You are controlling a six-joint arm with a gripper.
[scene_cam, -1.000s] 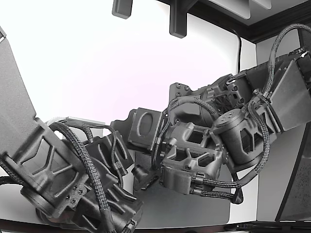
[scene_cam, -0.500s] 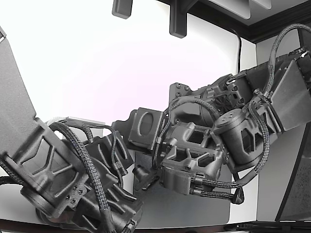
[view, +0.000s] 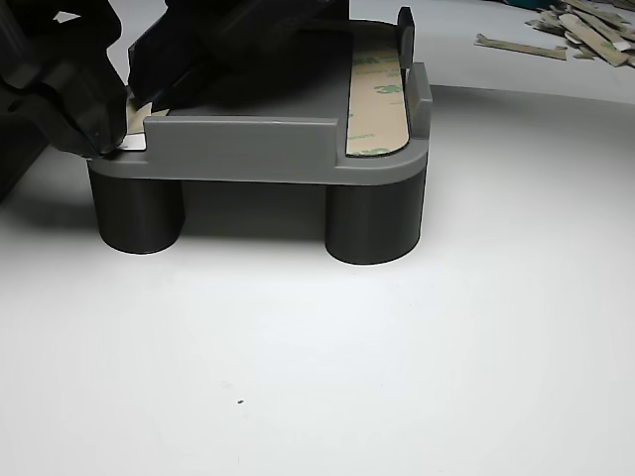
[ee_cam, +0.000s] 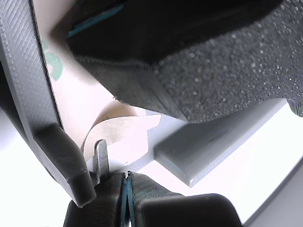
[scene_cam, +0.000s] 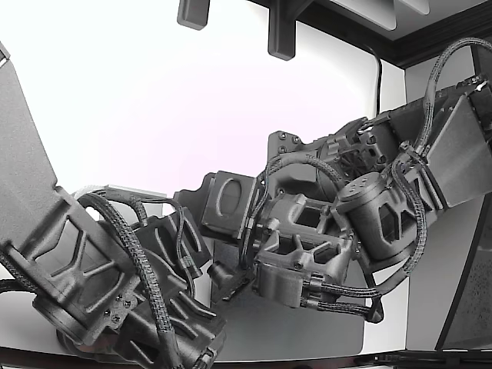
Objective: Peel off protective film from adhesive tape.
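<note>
The peel has only begun: one film (ee_cam: 124, 126) corner curls up off the tape; the gripper (ee_cam: 102, 158) jaws look narrowed near it, though a grip cannot be confirmed. A second strip (view: 377, 99) on the holder (view: 248, 149) looks untouched.

The exterior view is looking closely across 2 arms (scene_cam: 307, 238); the wrist view is sitting nearly against the fixture (ee_cam: 208, 146); the other view is facing it low, seemingly sharing its tape-bearing edge.

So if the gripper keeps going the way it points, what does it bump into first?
Probably the curled protective film right at the gripper, then the grey fixture under it. Depth is hard to judge.
</note>
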